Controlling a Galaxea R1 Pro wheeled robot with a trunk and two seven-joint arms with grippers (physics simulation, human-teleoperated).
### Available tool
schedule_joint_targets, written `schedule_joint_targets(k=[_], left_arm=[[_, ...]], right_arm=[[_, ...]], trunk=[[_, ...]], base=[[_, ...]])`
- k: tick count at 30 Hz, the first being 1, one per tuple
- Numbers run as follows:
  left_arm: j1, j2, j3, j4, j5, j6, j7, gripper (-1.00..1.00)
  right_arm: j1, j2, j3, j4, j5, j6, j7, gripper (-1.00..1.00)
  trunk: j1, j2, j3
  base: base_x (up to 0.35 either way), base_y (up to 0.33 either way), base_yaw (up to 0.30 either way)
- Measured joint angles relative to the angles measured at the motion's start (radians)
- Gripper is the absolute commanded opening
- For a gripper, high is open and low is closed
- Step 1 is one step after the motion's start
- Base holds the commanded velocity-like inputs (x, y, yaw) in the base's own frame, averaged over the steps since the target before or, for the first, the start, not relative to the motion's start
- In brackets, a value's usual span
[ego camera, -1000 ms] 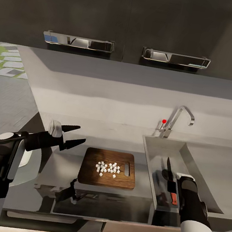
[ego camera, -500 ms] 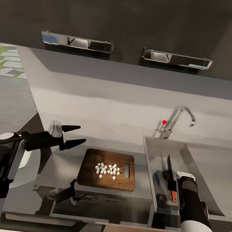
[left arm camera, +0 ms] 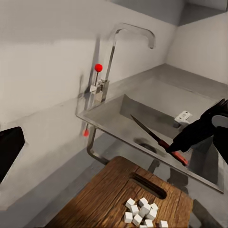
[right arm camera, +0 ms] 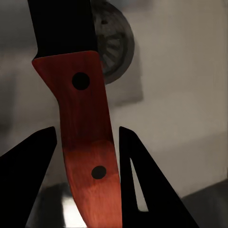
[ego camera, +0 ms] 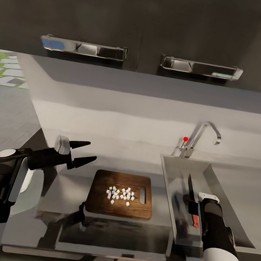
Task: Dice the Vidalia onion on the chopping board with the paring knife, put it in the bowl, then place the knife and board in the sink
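The red handle of the paring knife (right arm camera: pixel 85 142) is clamped between the fingers (right arm camera: pixel 28 185) of the right gripper (ego camera: pixel 195 210), held over the sink (ego camera: pixel 174 172) above its drain. The left gripper (ego camera: pixel 83 153) is held spread and empty above the countertop (ego camera: pixel 64 187). On the chopping board (ego camera: pixel 121 195), near the sink's edge, the diced onion (ego camera: pixel 120 194) is piled.
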Motion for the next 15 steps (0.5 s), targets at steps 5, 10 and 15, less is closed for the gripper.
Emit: schedule_joint_targets(k=[5, 10, 15], left_arm=[[0.0, 0.0, 0.0, 0.0, 0.0, 0.0, 0.0, 1.0], [0.0, 0.0, 0.0, 0.0, 0.0, 0.0, 0.0, 1.0], [0.0, 0.0, 0.0, 0.0, 0.0, 0.0, 0.001, 1.0]], right_arm=[[0.0, 0.0, 0.0, 0.0, 0.0, -0.001, 0.001, -1.0], [0.0, 0.0, 0.0, 0.001, 0.0, 0.0, 0.001, -1.0], [0.0, 0.0, 0.0, 0.0, 0.0, -0.001, 0.001, -1.0]], trunk=[[0.0, 0.0, 0.0], [0.0, 0.0, 0.0], [0.0, 0.0, 0.0]], base=[[0.111, 0.0, 0.0], [0.022, 0.0, 0.0], [0.102, 0.0, 0.0]])
